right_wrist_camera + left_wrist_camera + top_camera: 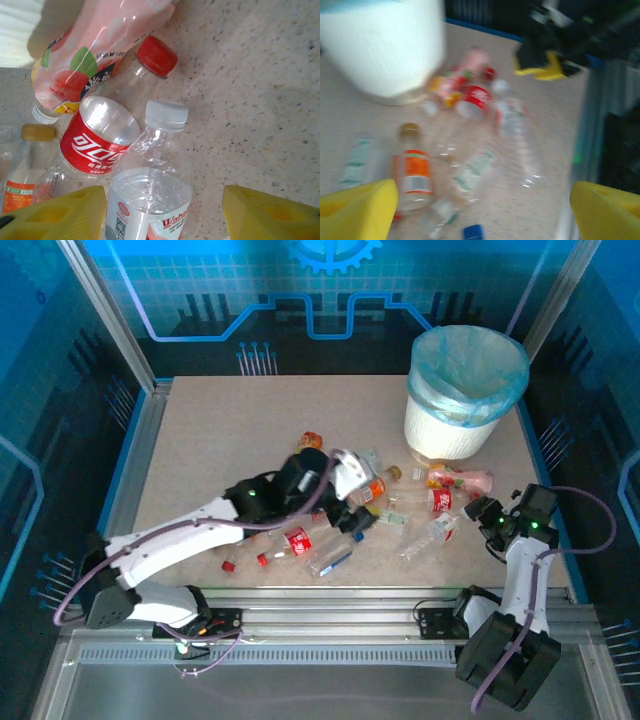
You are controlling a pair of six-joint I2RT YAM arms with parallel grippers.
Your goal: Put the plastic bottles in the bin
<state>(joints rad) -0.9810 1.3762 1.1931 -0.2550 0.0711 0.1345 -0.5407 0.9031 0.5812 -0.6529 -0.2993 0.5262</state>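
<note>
The speckled beige table (220, 430) carried the bin (440, 430), a white bucket lined with a light-blue bag, standing upright at the far right. The left arm (190, 535) stretched diagonally from the near left toward the middle, where the plastic bottles (400, 515) lay scattered on the tabletop, all outside the bin. The left gripper (482, 200) hung above that litter with its yellow fingers spread wide and nothing between them. The right gripper (165, 210), near the table's right edge, stood open too, its jaws still raised above the table near the cap end of a white-capped clear bottle (150, 190) lying on the surface, neither finger against it. Beside that lay a red-labelled bottle (100, 140) with a red cap, and beyond it a pink bottle (100, 45) just by the bin's base. An orange-labelled bottle (412, 172) with a gold cap lay below the left gripper, with a blue cap (472, 231) near it.
</note>
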